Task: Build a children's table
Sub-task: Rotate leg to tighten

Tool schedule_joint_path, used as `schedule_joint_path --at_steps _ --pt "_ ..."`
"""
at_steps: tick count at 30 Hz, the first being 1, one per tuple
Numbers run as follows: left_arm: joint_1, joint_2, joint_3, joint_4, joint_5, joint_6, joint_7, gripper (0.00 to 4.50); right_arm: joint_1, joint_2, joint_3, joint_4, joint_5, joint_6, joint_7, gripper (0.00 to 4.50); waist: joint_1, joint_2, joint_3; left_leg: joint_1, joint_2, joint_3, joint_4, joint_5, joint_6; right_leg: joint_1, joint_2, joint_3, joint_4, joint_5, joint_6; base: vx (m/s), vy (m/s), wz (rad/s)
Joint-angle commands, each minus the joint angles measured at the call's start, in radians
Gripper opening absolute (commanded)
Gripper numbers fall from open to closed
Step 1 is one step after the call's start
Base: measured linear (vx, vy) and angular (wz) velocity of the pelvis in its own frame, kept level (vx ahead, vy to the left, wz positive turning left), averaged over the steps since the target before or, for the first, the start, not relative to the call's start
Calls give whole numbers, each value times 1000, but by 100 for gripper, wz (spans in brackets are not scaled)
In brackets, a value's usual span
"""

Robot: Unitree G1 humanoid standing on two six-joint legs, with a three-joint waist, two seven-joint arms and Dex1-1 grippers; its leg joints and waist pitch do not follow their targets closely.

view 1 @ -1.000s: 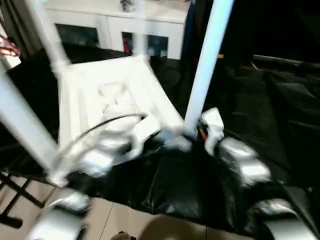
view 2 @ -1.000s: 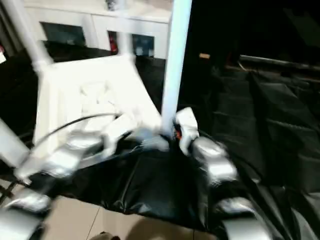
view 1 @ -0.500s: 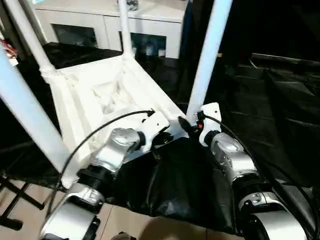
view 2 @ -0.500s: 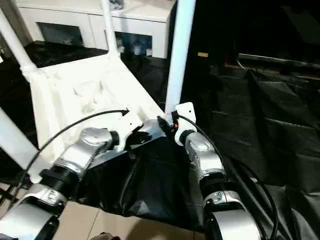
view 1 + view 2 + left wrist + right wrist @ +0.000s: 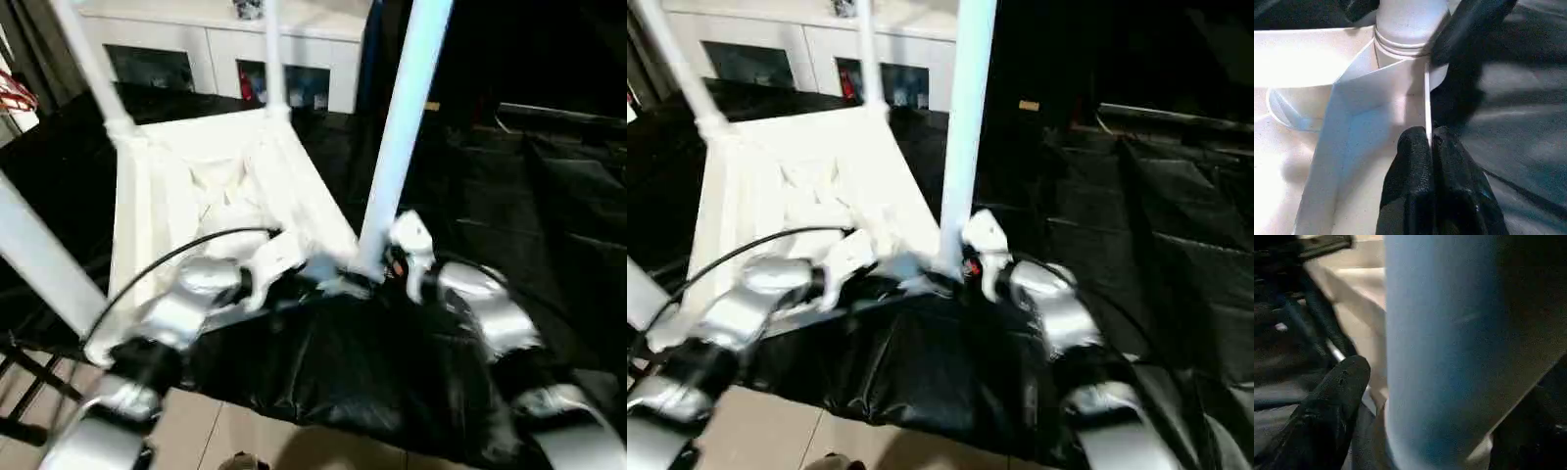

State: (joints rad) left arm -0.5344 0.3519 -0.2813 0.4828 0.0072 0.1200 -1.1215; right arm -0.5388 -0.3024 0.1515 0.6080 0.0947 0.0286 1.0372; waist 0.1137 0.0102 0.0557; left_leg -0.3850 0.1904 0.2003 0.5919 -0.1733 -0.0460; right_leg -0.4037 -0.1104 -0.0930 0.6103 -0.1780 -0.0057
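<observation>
Now right hand (image 5: 1415, 396) fingers spread wider around the table leg (image 5: 400, 147).

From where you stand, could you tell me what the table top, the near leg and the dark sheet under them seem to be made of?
Table top: apparently white moulded plastic, smooth, with thin ribs and a thin rim.
Near leg: seemingly the same white plastic, a smooth tube with a faint sheen.
Dark sheet: probably black plastic film, glossy and creased with highlights.
</observation>
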Motion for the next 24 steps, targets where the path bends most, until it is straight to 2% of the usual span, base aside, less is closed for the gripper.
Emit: schedule_joint_path --at_steps 1,3,4,5,13,17,24 --pt "2 1 -4 -56 -47 -29 -57 0 9 -22 15 -41 28 19 63 389 3 -3 -69 21 51 -22 -76 -247 32 47 -53 51 -65 -197 -229 0 0 0" --pt "8 11 -3 -63 -51 -28 -73 0 11 -35 21 -51 34 25 95 374 4 -4 -69 23 51 -20 -75 -250 32 44 -53 52 -67 -205 -231 0 0 0" --pt "12 20 -1 -70 -55 -27 -84 0 13 -43 23 -59 37 31 117 364 3 -10 -69 21 51 -20 -76 -246 32 46 -53 52 -68 -210 -230 0 0 0" --pt "13 22 0 -71 -57 -26 -87 0 14 -44 23 -61 39 34 122 353 6 -8 -68 21 50 -21 -76 -245 31 46 -54 52 -67 -216 -227 0 0 0" --pt "28 38 -2 -96 -71 -11 -112 0 25 -54 42 -80 43 50 164 290 8 -9 -69 23 51 -22 -76 -236 25 44 -55 53 -68 -232 -222 0 0 0" --pt "38 40 -4 -105 -70 -7 -119 0 31 -53 44 -91 42 57 176 246 9 -8 -70 21 50 -21 -74 -225 27 44 -54 53 -66 -213 -225 0 0 0" --pt "46 43 -8 -111 -70 -5 -122 0 42 -52 43 -101 44 61 184 205 9 -9 -70 22 50 -21 -75 -230 26 44 -53 53 -66 -214 -223 0 0 0"
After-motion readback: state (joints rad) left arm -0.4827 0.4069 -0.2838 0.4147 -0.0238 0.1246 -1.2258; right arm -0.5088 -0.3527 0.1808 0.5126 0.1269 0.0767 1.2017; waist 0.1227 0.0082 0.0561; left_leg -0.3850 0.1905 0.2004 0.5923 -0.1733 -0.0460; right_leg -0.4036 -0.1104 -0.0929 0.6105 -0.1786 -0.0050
